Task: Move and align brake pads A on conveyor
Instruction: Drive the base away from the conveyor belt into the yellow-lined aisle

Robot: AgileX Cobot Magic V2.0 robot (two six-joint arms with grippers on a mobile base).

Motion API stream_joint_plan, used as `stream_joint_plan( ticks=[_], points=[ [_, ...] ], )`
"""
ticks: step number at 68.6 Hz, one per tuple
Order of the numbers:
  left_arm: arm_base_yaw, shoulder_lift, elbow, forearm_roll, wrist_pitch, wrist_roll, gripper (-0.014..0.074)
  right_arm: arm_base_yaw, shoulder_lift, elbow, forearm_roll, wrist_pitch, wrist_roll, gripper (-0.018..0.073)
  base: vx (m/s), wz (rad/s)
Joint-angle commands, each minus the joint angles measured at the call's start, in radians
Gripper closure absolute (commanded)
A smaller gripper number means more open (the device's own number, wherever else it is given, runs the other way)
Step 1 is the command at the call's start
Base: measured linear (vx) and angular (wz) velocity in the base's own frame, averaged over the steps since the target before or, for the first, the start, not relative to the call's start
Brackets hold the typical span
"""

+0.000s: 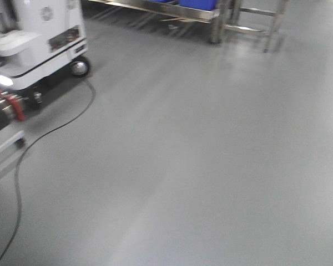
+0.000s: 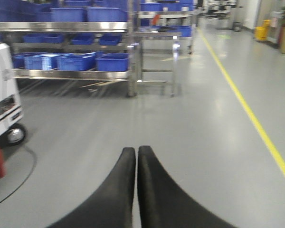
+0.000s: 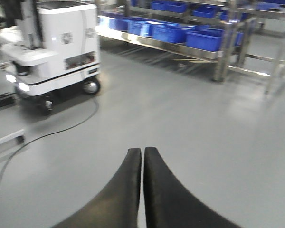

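To your left, the wheeled cart (image 3: 61,47) stands on the floor (image 3: 204,128), with a cable (image 3: 47,134) lying before it. Behind both runs the shelf rack (image 3: 171,46), bins (image 3: 204,38) on it. The right gripper (image 3: 142,152) hangs over the floor, right of the cable. A floor line (image 2: 256,123) runs right of the left gripper (image 2: 136,151).

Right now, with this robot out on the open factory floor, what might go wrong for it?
1. A black cable snakes across the floor nearby; the wheeled base could snag it or roll over it.
2. A white wheeled machine stands close on the left; a turn that way might bump it.
3. The left gripper and right gripper are shut and stick out ahead; driving on towards the steel rack could jab them into it.
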Motion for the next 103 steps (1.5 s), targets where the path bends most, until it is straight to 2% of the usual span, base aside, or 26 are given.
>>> stream_joint_plan(
  ticks=[1,55,103],
  points=[
    [-0.004,0.013,-0.021,0.006,-0.069,-0.001,0.0603,-0.002,0.01,-0.025,-0.013,-0.069,-0.006,0.0568,0.17,-0.69],
    [-0.004,0.013,-0.021,0.006,-0.069,-0.001,0.0603,-0.002,0.01,-0.025,-0.013,-0.069,-0.005,0.0568,0.24,-0.72],
    [-0.004,0.013,-0.021,0.006,-0.07,-0.001,0.0601,-0.002,0.01,-0.025,-0.013,-0.068,-0.005,0.0568,0.47,-0.11]
  ],
)
